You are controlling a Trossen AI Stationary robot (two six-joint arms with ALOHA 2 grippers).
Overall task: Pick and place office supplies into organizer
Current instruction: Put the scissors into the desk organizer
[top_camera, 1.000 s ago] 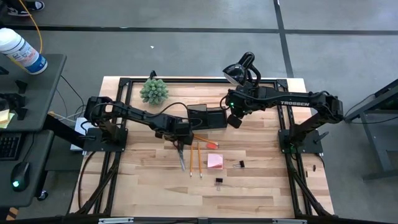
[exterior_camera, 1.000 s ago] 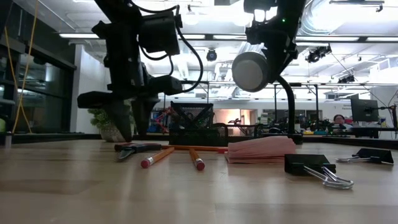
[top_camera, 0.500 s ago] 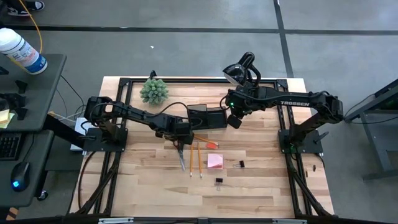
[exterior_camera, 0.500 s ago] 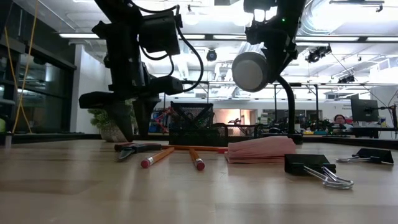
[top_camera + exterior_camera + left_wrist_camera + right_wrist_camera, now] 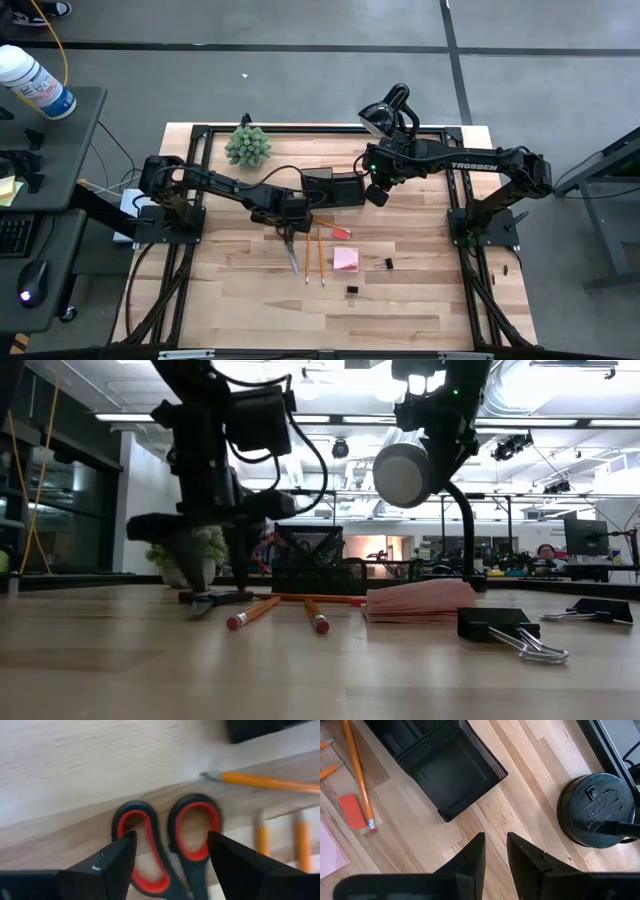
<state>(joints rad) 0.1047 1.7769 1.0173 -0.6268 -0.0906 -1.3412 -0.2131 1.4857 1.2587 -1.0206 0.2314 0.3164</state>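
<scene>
Red-handled scissors (image 5: 290, 250) lie flat on the table, handles toward the far edge. My left gripper (image 5: 170, 840) points down over the handles (image 5: 170, 835), open, one finger outside each loop; I cannot tell whether it touches them. Two pencils (image 5: 314, 258) lie to the right of the scissors, and a third (image 5: 270, 782) lies past the handles. A pink sticky-note pad (image 5: 346, 259) and two binder clips (image 5: 387, 264) lie further right. The black organizer (image 5: 335, 190) stands behind them. My right gripper (image 5: 496, 845) hangs above the table beside the organizer, slightly open with nothing between its fingers.
A black desk lamp (image 5: 385, 115) stands at the far edge behind my right arm, its round base (image 5: 597, 810) close to the organizer. A green spiky plant (image 5: 247, 146) stands at the far left. A small red eraser (image 5: 352, 812) lies near the third pencil.
My left gripper has opened wider over the scissors' handles, staying in place. The scissors have not moved.
</scene>
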